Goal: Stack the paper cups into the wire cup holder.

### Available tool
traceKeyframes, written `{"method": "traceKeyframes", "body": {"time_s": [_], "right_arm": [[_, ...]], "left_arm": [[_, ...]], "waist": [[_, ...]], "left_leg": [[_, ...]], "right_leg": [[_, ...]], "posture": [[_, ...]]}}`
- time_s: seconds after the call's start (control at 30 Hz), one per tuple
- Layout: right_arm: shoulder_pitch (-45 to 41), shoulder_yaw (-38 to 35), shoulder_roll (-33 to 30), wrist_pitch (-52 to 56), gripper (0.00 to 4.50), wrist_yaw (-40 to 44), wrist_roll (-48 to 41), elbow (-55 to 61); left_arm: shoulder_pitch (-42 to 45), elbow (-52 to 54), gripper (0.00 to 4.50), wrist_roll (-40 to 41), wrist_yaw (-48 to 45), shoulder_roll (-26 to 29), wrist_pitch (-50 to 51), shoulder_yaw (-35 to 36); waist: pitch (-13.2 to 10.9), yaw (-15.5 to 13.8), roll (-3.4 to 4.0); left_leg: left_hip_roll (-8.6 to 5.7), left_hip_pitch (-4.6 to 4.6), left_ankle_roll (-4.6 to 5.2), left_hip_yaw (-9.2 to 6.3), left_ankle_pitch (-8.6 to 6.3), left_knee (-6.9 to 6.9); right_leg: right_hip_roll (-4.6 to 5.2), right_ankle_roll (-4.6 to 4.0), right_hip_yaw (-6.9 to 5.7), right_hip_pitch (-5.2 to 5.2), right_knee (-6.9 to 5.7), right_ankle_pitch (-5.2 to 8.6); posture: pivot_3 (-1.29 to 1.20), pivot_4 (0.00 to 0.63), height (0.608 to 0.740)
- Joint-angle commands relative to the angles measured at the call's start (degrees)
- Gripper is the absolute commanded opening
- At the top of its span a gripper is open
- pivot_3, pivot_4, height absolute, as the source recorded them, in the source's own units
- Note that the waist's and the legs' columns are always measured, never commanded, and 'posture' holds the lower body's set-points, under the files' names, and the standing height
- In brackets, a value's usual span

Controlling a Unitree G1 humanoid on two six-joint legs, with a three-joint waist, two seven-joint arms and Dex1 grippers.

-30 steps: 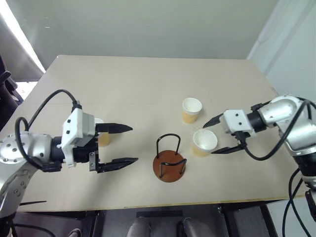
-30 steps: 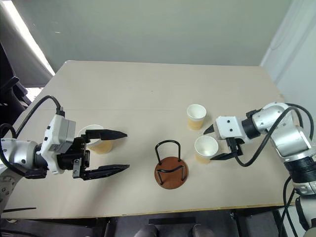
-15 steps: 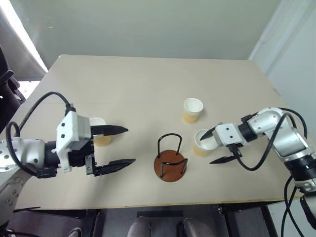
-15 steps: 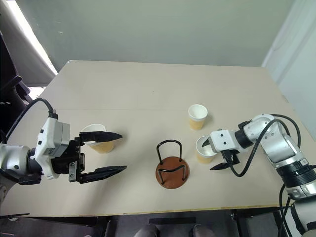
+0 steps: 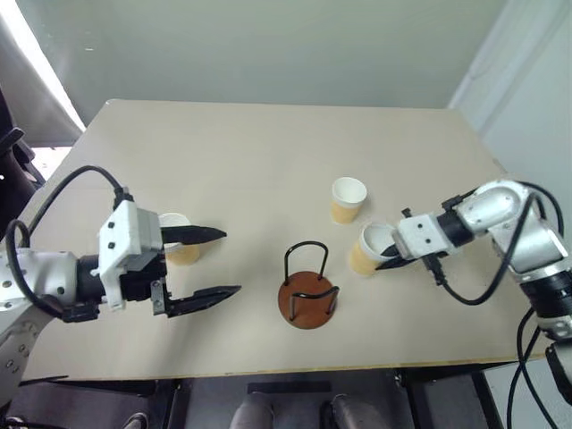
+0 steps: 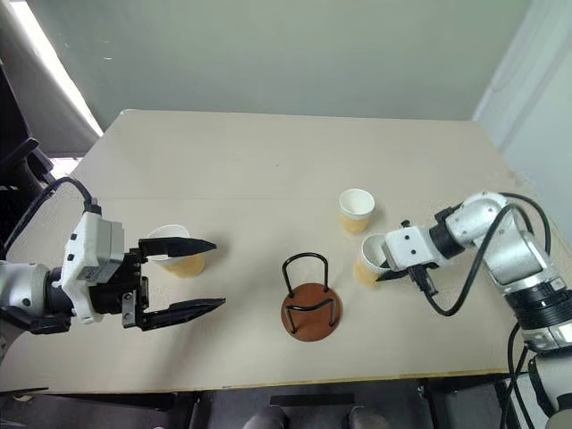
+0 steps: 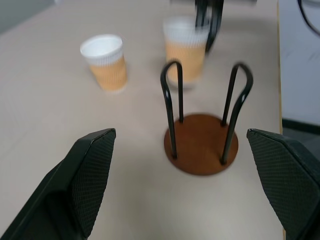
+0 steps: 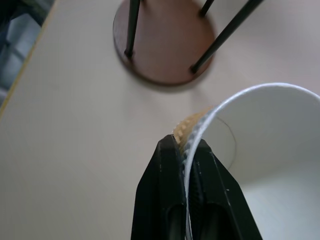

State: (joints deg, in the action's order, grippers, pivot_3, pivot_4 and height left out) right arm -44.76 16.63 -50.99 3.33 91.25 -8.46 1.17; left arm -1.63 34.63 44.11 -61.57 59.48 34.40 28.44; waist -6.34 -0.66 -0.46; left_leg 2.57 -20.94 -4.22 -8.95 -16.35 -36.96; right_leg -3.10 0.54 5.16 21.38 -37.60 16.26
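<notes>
Right wrist view shows you the right tool (image 8: 186, 150) clenched on the rim of one paper cup (image 8: 265, 150): one finger lies inside the white wall, the other on the tan outside. From the head camera, that held cup (image 5: 368, 248) is tilted, its mouth turned toward the right tool (image 5: 391, 254), and it sits just to the 2 o'clock side of the wire cup holder (image 5: 307, 288). I cannot tell whether its base still touches the desk (image 5: 250, 161).

You will find the wire cup holder upright near the front-centre of the desk, its black loops rising from the round reddish-brown base, with no cup inside it.

A second cup (image 5: 348, 198) stands upright at 1 o'clock from the holder, near the held cup but apart from it.

A third cup (image 5: 179, 238) stands upright at 9 o'clock from the holder, well apart from it.

Your left tool (image 5: 211, 263) is released, its two black fingers spread wide and pointing toward the holder. The upper finger crosses in front of the third cup. The left tool grasps nothing.

Left wrist view confirms the spread fingers (image 7: 90, 175), with the holder (image 7: 202, 142) between them and two cups beyond.
</notes>
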Motion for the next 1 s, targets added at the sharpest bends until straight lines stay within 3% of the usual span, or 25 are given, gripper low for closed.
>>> {"method": "traceKeyframes", "body": {"time_s": [0.03, 0.2, 0.33, 1.0], "right_arm": [[-6.50, -4.70, -1.97, 5.57, 0.02, 1.24, -8.62, 3.02], [-12.79, -6.59, -0.84, 11.55, 0.02, 1.25, -15.19, 3.63], [-13.55, -8.23, 1.60, 20.20, 0.02, 0.24, -24.15, 12.57], [-4.33, -1.59, 6.27, 19.42, 0.02, -4.34, -16.76, 17.42]], "left_arm": [[-0.75, -0.25, 4.50, -1.78, -1.39, 0.10, -2.42, 0.47], [-1.97, -1.08, 4.50, -4.57, -2.13, 0.15, -4.36, -1.04], [-1.76, -0.60, 4.50, -4.16, -1.85, -0.34, -4.24, -1.25], [-2.58, 1.72, 4.50, -2.18, -0.32, -0.42, -2.84, 0.59]], "waist": [[0.00, 0.08, 0.01], [0.00, 0.07, 0.00], [-0.01, 0.04, 0.01], [0.03, 0.22, -0.07]], "left_leg": [[0.01, 0.00, 0.00, 0.02, 0.00, 0.00], [0.07, 0.00, -0.01, 0.01, 0.00, 0.01], [0.07, -0.02, -0.01, 0.01, 0.00, 0.01], [0.16, 0.24, 0.21, 0.57, -0.18, -0.06]], "right_leg": [[-0.02, 0.00, 0.03, 0.01, -0.01, 0.00], [-0.15, -0.02, 0.08, 0.01, 0.02, 0.01], [-0.21, -0.02, 0.12, 0.02, 0.03, 0.01], [-0.59, 0.09, 1.12, 0.13, -0.20, 0.03]], "posture": [[0.00, 0.150, 0.740], [0.00, 0.150, 0.740], [0.00, 0.150, 0.740], [0.00, 0.150, 0.740]]}}
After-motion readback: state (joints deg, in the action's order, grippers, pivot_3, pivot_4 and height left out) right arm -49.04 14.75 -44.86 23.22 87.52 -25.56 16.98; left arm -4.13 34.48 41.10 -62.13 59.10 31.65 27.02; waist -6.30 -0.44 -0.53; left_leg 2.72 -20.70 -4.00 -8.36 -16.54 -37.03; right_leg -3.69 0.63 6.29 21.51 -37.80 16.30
